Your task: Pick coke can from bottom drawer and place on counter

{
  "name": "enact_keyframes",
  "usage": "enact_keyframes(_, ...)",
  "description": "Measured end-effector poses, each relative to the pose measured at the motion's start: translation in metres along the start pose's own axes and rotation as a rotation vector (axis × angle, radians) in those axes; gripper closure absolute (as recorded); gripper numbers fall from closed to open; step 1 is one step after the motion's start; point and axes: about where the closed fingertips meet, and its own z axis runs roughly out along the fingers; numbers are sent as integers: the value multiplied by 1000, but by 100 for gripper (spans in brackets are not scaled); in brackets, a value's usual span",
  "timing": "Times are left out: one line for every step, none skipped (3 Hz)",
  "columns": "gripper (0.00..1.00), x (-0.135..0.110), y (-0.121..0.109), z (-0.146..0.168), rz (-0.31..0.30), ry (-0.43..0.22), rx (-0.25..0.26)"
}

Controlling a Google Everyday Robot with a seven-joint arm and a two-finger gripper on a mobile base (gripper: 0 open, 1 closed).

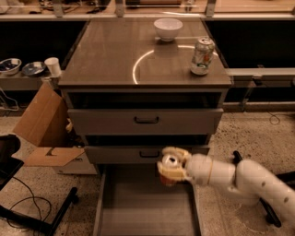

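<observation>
Your coke can (169, 162), silver top upward, is clasped by the hand (171, 164), which is closed round it above the open bottom drawer (143, 207), just before the middle drawer (120, 154). On the surface (115, 60) stand a white bowl (168, 28) and a white-and-green can (202, 56).

Robotics test lab: grey drawer cabinet (145, 122) on speckled terrazzo floor (258, 133), open cardboard box (41, 124), loose cables (23, 203) and black stand legs (55, 214) alongside, benches (249, 8) behind. The gripper (170, 164) clasps the coke can (169, 161) above the bottom drawer (138, 207)
</observation>
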Motion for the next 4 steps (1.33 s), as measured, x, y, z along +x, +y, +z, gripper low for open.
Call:
enact_keyframes(100,-132,-18,3,-108,10,43)
enact_keyframes(100,-131,-18,3,-107,10,42)
enact_keyframes(100,-156,-21,9,-136,27,31)
enact_keyframes(100,-228,-36,27,-162,10,57)
